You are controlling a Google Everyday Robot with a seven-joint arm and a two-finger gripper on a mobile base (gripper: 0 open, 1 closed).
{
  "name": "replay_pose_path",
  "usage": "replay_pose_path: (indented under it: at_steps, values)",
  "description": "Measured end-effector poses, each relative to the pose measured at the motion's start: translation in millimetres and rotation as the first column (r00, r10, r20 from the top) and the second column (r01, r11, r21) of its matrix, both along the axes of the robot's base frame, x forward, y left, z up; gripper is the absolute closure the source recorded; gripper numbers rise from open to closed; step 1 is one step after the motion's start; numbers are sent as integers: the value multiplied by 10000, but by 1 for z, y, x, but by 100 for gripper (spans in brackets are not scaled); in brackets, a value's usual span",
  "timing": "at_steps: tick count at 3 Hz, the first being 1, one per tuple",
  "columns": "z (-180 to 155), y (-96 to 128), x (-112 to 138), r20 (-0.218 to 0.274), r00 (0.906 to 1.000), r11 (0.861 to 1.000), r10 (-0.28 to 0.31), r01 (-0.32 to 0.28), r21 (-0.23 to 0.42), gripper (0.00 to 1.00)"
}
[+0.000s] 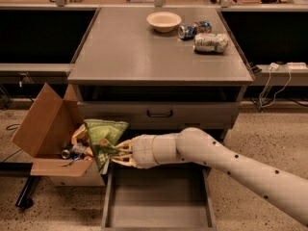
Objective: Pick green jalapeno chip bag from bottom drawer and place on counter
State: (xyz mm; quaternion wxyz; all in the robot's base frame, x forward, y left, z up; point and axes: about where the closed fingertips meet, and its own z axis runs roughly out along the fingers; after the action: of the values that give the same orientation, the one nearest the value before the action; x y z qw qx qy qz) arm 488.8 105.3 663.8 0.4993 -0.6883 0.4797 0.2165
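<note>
My gripper (117,153) is shut on the green jalapeno chip bag (102,135) and holds it up at the left front of the cabinet, above the left edge of the open bottom drawer (159,203). The bag is wrinkled light green and stands above the fingers. The drawer's flat grey floor is bare. The grey counter (144,52) lies above and behind. My white arm (231,165) reaches in from the lower right.
On the counter's far right stand a cream bowl (164,21), a blue drink can (189,30) and a pale cylindrical packet (210,42). An open cardboard box (48,138) with clutter sits on the floor just left of the bag. A shut drawer with a black handle (160,113) is above the arm.
</note>
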Motion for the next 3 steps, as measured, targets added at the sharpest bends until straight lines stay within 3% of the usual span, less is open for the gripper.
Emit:
replay_pose_path:
  at_steps: [2, 3]
  values:
    - [58, -46, 50, 143, 9976, 9963, -682, 674, 531, 100]
    - [104, -59, 74, 573, 9955, 9952, -751, 712, 669, 100]
